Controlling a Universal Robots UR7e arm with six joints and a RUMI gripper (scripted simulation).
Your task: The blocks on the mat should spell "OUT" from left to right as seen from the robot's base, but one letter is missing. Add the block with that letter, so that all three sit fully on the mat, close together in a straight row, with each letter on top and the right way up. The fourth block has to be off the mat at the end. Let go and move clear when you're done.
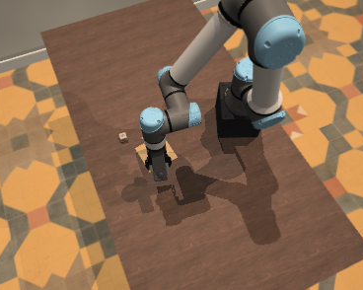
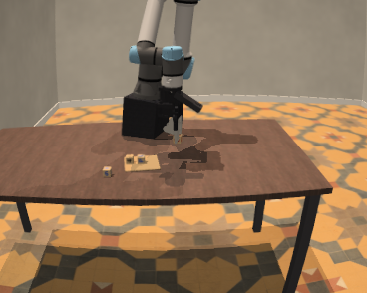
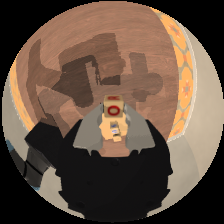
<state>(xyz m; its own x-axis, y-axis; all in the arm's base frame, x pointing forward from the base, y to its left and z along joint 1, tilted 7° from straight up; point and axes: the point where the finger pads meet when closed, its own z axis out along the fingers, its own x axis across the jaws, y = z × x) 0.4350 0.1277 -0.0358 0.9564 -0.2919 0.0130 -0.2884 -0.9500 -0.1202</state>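
Wooden and pale, a small cube block with a red letter O (image 3: 113,111) is sitting clenched between the black two-jaw pincer (image 2: 177,134) of the grey arm, its red O facing the wrist camera. The pincer is hanging above the dark brown wooden table (image 2: 267,164), clear of the surface. Below the pincer and towards the exterior camera, a tan square mat (image 2: 150,164) is lying flat, carrying two small pale letter blocks (image 2: 136,159) side by side. Further out beyond the mat from the pincer, a fourth small pale block (image 2: 107,171) is resting on bare wood, well apart.
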